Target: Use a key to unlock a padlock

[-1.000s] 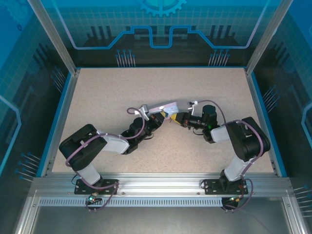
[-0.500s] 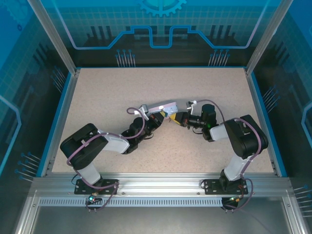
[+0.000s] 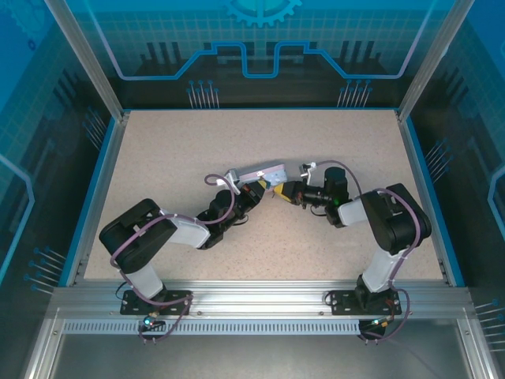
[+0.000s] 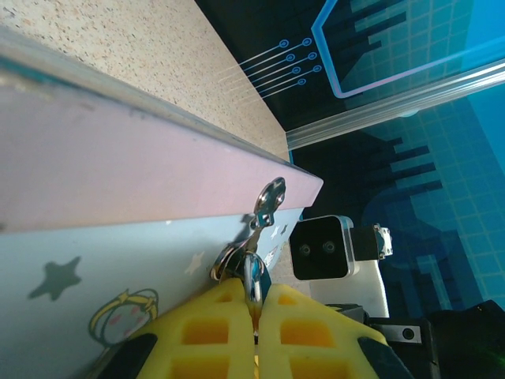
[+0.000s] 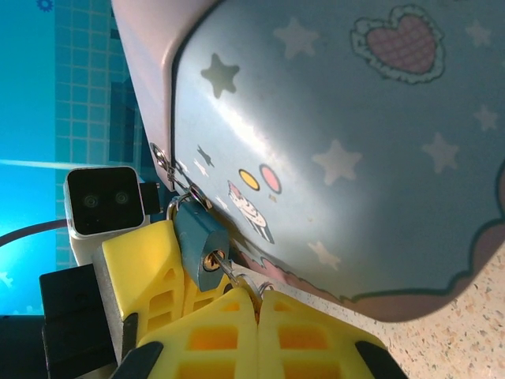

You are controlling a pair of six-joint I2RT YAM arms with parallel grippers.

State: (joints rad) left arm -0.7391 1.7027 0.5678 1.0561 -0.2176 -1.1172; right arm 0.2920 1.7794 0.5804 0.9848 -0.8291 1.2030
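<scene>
Padlock (image 5: 199,237) hangs on the tin (image 5: 355,158), pinched by the left gripper (image 4: 254,294); the right gripper (image 5: 254,302), clenched on the key (image 5: 230,274), should twist gently, without bending.

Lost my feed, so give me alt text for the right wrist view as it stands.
A small teal padlock hangs from the hasp of a pale blue cartoon tin. A thin key sits in its keyhole, pinched by the right gripper at bottom centre. The left gripper clamps the padlock from the left.
</scene>
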